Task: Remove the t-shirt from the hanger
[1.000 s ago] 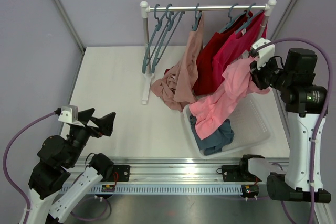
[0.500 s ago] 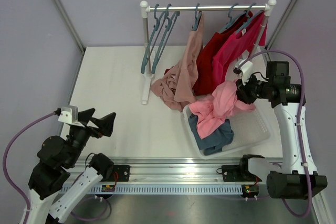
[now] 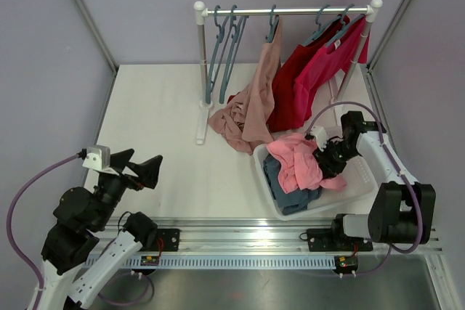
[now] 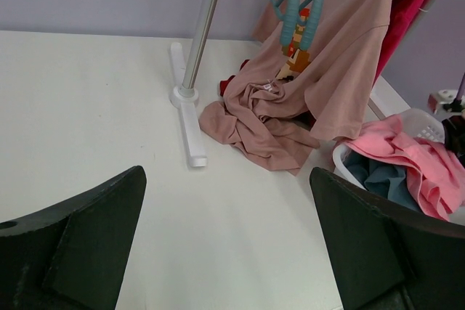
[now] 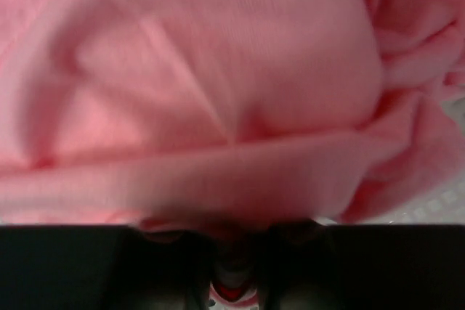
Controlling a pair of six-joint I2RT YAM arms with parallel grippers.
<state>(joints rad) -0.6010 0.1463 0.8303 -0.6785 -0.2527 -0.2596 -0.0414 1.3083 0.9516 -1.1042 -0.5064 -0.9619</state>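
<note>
At the left, our left tool (image 3: pixel 136 164) hung well apart from the work with its fingers spread wide and nothing between them, and we judged it best left parked there. Further right stood the rack (image 3: pixel 200 70) with bare hangers (image 3: pixel 221 41), then a beige t-shirt (image 3: pixel 251 107) trailing from its hanger onto the table (image 3: pixel 160 107), then two red shirts (image 3: pixel 305 81) on theirs. The pink t-shirt (image 3: pixel 294 161) was off its hanger and lay bunched in the basket (image 3: pixel 312 210) on top of a blue garment (image 3: pixel 287 194), with one fold riding over the far left part of the rim. Our right tool (image 3: pixel 328 159) was down inside the basket against that shirt; in the right wrist view pink cloth filled the frame and gathered toward the dark fingers at the bottom, so we read it as clamped on the shirt, though blur hid the pads. We took the step to be the drop: we thought it wise to let go low, part the fingers fully, then rise straight up so no fold came along, keeping off the basket wall and the red hems above
</note>
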